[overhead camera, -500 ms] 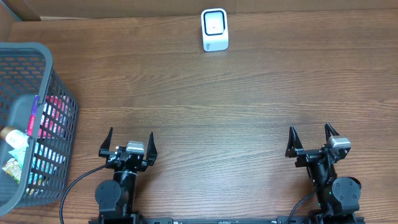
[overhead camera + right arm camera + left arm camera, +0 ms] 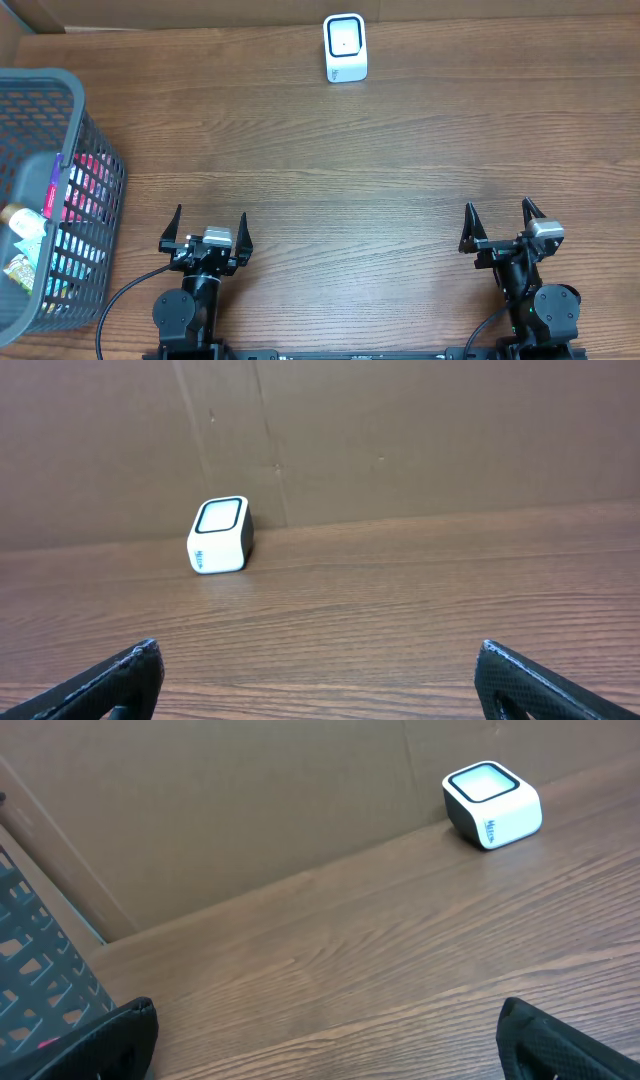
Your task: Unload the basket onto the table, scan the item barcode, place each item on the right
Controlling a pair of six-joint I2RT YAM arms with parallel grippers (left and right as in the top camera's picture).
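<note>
I'm at the very start, nothing picked: the items (image 2: pixel 27 225) lie in the mesh basket (image 2: pixel 100 170), well left of the scanner (image 2: pixel 345 47) and nearer me, so next I must reach in for one and turn its barcode to the scanner's window. My left hand (image 2: pixel 210 214), below-left of the scanner, and my right hand (image 2: pixel 498 206), below-right of it, stand wide open and empty. The brown wood counter (image 2: pixel 330 150) ends at a cardboard wall (image 2: pixel 400 430) just behind the scanner

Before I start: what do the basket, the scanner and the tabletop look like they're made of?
Basket: grey plastic or coated wire, unclear; open mesh walls.
Scanner: glossy white plastic shell, dark-framed window.
Table: wood or wood-look laminate, matte, visible grain.
</note>
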